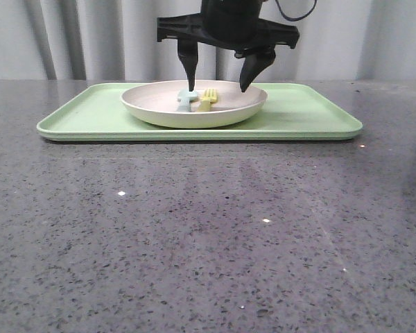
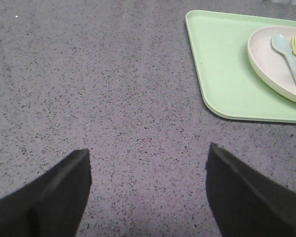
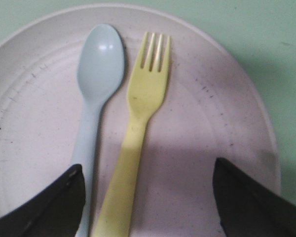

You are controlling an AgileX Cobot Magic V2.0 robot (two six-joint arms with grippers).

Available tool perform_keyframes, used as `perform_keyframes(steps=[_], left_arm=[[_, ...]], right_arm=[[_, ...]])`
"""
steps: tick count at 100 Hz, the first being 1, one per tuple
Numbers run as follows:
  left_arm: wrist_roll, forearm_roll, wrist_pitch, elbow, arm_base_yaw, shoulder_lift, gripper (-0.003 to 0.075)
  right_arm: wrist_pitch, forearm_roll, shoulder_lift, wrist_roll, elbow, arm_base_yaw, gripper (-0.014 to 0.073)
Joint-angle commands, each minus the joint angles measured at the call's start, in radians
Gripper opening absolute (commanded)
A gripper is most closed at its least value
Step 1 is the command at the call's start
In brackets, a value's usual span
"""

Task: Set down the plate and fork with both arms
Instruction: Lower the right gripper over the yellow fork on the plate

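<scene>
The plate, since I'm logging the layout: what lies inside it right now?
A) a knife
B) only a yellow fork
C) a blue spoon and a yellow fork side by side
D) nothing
C: the plate holds the pale blue spoon beside the yellow fork.

Table: speckled grey stone-like surface, polished, showing faint reflections. Tray: smooth light-green plastic, satin finish. Plate: cream, matt, marked with small dark scuffs. Fork: smooth yellow plastic. Spoon: pale blue plastic, slight sheen. Right gripper fingers: matt black.
</scene>
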Motion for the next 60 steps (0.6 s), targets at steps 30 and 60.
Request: perform_keyframes(steps=[30,60], left_arm=[[-0.01,-0.003,-0.07,-0.028,0.001,0.004,0.0482],[-0.01,-0.003,-0.07,-0.028,0.001,0.004,0.0482]], right_arm=[[-0.051,-0.04,-0.038,0.014,-0.035,-0.003,0.0541],[-0.046,-0.04,-0.01,0.014,-0.035,-0.003,0.054]])
